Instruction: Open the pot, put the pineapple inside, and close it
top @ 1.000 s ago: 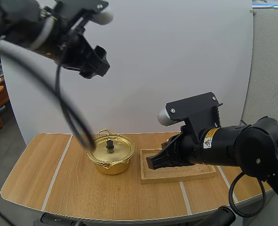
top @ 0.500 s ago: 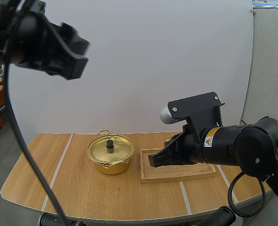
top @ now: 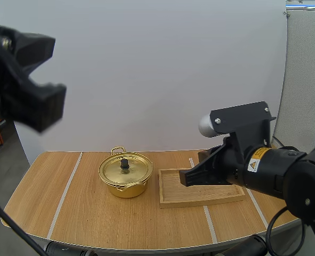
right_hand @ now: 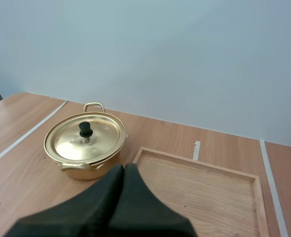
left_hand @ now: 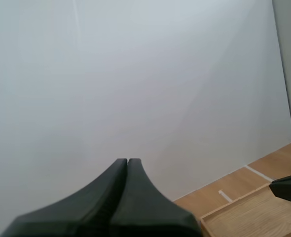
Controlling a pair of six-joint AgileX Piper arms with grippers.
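Note:
A golden pot [top: 125, 174] stands on the table left of centre, its lid on and topped by a black knob [top: 124, 164]. My right gripper [top: 183, 177] hovers well above the table, to the right of the pot. Its fingers lie together as one dark wedge [right_hand: 124, 167], pointing at the gap between pot [right_hand: 85, 144] and tray [right_hand: 200, 185], holding nothing. My left arm [top: 26, 90] is raised high at the far left, well away from the pot. The left gripper [left_hand: 127, 160] is shut on nothing and faces the white wall.
The tray [left_hand: 249, 217] lies right of the pot, only a few centimetres away. White tape lines [top: 64, 194] cross the wooden tabletop. The table's curved front edge [top: 147, 246] runs close to the arm bases.
My left arm swung left and nearer the camera, and its fingers went from open to shut. My right gripper drew back to the right along the tray.

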